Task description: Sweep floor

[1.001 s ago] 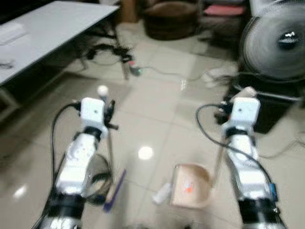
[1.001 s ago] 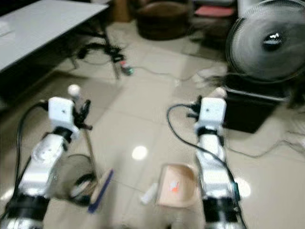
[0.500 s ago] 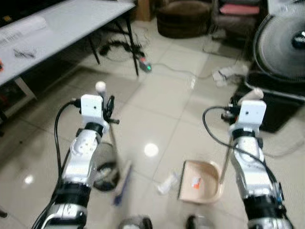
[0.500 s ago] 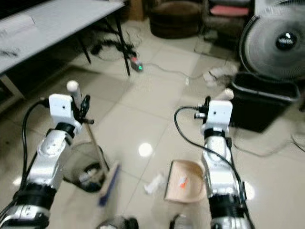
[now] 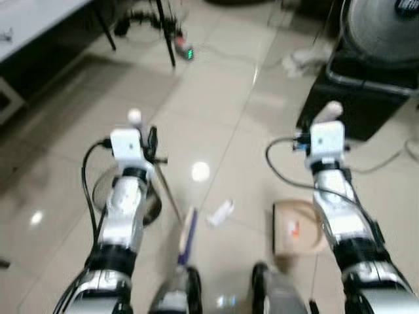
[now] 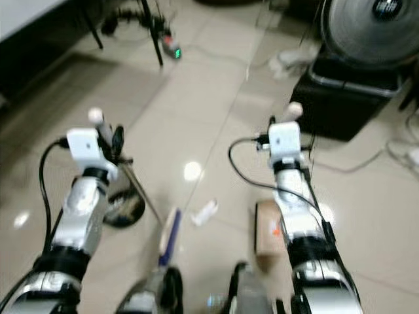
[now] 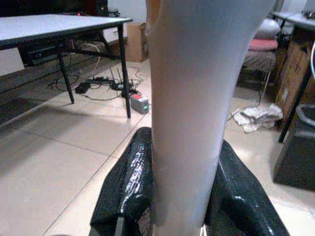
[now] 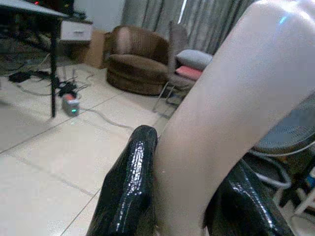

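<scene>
The left gripper (image 7: 179, 196) clamps the broom (image 5: 188, 229) handle; the right gripper (image 8: 184, 196) clamps the dustpan (image 5: 296, 227) handle. The white scrap (image 5: 220, 212) lies between them on the floor (image 5: 229, 124); a hasty stroke could flick it past the pan.

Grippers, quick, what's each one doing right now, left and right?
Left gripper: shut on the broom handle.
Right gripper: shut on the dustpan handle; the dustpan sits low by the floor.

home living room | brown armchair (image 8: 140, 59) | curtains (image 8: 197, 22) | standing fan (image 5: 383, 29)
</scene>
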You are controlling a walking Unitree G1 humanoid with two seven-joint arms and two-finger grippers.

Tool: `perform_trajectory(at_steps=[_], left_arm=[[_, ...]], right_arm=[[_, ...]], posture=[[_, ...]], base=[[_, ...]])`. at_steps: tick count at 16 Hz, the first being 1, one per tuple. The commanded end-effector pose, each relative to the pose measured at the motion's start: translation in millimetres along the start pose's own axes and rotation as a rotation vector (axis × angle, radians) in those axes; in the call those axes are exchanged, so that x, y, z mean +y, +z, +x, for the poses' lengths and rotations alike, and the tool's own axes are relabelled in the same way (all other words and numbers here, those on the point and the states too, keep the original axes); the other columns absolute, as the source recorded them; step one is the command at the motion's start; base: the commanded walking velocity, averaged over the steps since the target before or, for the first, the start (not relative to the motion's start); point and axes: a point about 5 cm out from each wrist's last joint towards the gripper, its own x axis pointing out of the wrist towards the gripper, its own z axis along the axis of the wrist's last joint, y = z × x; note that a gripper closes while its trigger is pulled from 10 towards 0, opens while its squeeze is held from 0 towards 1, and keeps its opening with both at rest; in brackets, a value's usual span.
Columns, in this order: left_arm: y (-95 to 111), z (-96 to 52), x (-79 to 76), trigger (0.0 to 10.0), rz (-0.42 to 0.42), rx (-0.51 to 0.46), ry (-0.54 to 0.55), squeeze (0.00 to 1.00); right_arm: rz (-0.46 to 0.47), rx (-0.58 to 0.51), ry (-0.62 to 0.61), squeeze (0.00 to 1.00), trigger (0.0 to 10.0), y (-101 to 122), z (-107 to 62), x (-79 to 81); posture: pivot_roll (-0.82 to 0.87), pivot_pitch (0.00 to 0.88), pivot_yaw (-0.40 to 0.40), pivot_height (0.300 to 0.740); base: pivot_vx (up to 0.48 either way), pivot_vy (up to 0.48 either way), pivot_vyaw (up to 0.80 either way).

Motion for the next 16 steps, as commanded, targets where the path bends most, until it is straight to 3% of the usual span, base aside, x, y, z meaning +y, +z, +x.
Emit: perform_trajectory(at_steps=[1,4,7,11,13,15,16], left_arm=[[1.2,-0.8,0.3,10.0,0.002,-0.025,0.003,0.0],[4.1,-1.7,1.7,10.0,0.023,-0.071,0.003,0.0],[14.0,6.7,0.8,10.0,0.019,-0.129,-0.002,0.0],[24.2,19.1,-15.9,10.0,0.0,-0.183,-0.074,0.0],[20.6,21.0,-27.7,10.0,-0.001,-0.176,-0.108,0.0],[16.2,21.2,-41.7,10.0,-0.053,-0.152,-0.154,0.0],[15.9,21.2,-43.3,10.0,-0.06,-0.15,-0.162,0.0]], right_arm=[[0.006,-0.066,-0.002,0.0,10.0,8.6,4.1,4.4],[0.019,-0.13,-0.067,0.0,10.0,13.0,5.2,4.8],[0.045,-0.182,-0.137,0.0,10.0,20.5,10.9,1.9],[0.11,-0.195,-0.076,0.0,10.0,26.5,13.4,28.3],[0.14,-0.139,0.041,0.0,10.0,19.4,2.3,60.8],[0.154,-0.101,0.102,0.0,10.0,12.4,-10.0,78.8],[0.157,-0.102,0.102,0.0,10.0,12.4,-10.6,79.1]], posture=[[0.05,0.349,0.089,0.74],[0.07,0.391,0.114,0.74],[0.08,0.402,0.125,0.74],[0.09,0.41,0.13,0.74],[0.08,0.414,0.135,0.74],[0.08,0.415,0.137,0.74],[0.08,0.413,0.137,0.74]], base=[[0.0,0.0,0.0],[0.0,0.0,0.0],[0.0,0.0,0.0],[0.0,0.0,0.0],[0.0,0.0,0.0],[0.0,0.0,0.0],[0.0,0.0,0.0]])
